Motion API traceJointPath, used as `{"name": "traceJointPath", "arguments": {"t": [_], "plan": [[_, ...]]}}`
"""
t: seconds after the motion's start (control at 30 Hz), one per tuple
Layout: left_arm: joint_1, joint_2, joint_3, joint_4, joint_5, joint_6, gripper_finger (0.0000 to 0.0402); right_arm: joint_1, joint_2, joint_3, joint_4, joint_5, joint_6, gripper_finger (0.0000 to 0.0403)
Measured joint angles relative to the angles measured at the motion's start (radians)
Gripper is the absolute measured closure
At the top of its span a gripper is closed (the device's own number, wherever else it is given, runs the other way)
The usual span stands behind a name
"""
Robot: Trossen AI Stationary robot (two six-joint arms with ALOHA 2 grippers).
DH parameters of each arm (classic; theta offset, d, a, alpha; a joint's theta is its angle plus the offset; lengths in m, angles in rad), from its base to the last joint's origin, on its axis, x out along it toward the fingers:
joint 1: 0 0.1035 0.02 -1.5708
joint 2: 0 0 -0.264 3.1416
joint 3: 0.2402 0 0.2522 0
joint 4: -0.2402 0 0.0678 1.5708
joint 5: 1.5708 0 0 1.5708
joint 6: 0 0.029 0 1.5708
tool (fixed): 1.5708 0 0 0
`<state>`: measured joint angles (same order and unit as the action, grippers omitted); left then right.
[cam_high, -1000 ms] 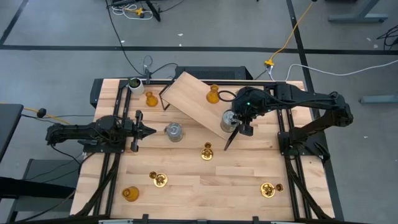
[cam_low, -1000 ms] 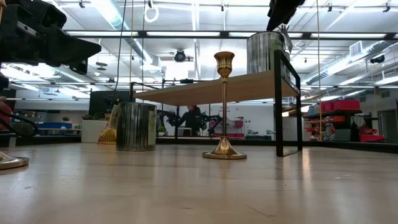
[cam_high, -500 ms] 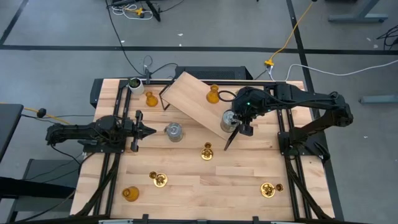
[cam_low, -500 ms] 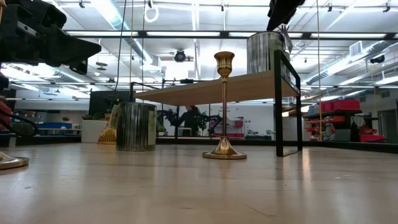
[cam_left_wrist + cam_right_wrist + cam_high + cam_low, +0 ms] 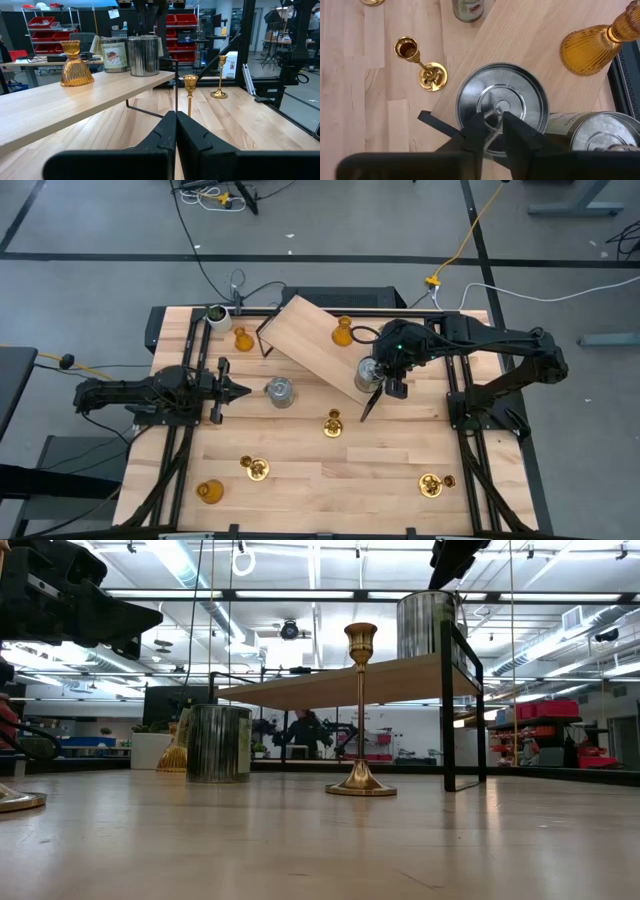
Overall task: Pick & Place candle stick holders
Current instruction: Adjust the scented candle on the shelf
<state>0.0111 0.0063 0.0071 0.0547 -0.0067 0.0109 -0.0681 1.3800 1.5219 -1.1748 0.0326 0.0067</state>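
From my station the right gripper (image 5: pixel 490 131) hangs straight above a silver-grey metal cylinder (image 5: pixel 502 107) that stands upright, long axis vertical, on the raised wooden shelf (image 5: pixel 310 340) near its front edge. The jaws show a narrow gap over the lid's centre knob; I think they hold nothing, though the fingers hide the knob's base. An amber glass holder (image 5: pixel 597 42) stands upright on the same shelf, its top cut off. A brass stick (image 5: pixel 360 710) stands upright on the table (image 5: pixel 300 470). The left gripper (image 5: pixel 232 391) waits at the table's left, jaws closed and empty.
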Motion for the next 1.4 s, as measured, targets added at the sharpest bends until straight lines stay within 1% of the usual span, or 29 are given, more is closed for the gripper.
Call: {"name": "traceJointPath", "arguments": {"t": [0.33,0.43,0.53,0.6,0.73,0.9,1.2,1.27,1.4], "plan": [[0.000,0.000,0.000,0.000,0.000,0.000,0.0390,0.000,-0.028,0.000,0.037,0.023,-0.006,0.0225],[0.000,0.000,0.000,0.000,0.000,0.000,0.0390,0.000,-0.045,0.000,0.039,0.077,-0.007,0.0211],[0.000,0.000,0.000,0.000,0.000,0.000,0.0390,-0.018,-0.064,0.000,0.036,0.151,0.008,0.0211],[0.000,0.000,0.000,0.000,0.000,0.000,0.0390,-0.036,-0.072,0.000,0.030,0.176,0.011,0.0217],[0.000,0.000,0.000,0.000,0.000,0.000,0.0390,-0.082,-0.074,0.000,0.001,0.181,0.011,0.0245],[0.000,0.000,0.000,0.000,0.000,0.000,0.0390,-0.135,-0.074,0.000,-0.018,0.196,0.011,0.0297],[0.000,0.000,0.000,0.000,0.000,0.000,0.0390,-0.179,-0.073,0.000,-0.018,0.185,-0.018,0.0393],[0.000,0.000,0.000,0.000,0.000,0.000,0.0390,-0.180,-0.073,0.000,-0.018,0.185,-0.021,0.0399],[0.000,0.000,0.000,0.000,0.000,0.000,0.0390,-0.180,-0.072,0.000,-0.026,0.169,-0.026,0.0395]]}}
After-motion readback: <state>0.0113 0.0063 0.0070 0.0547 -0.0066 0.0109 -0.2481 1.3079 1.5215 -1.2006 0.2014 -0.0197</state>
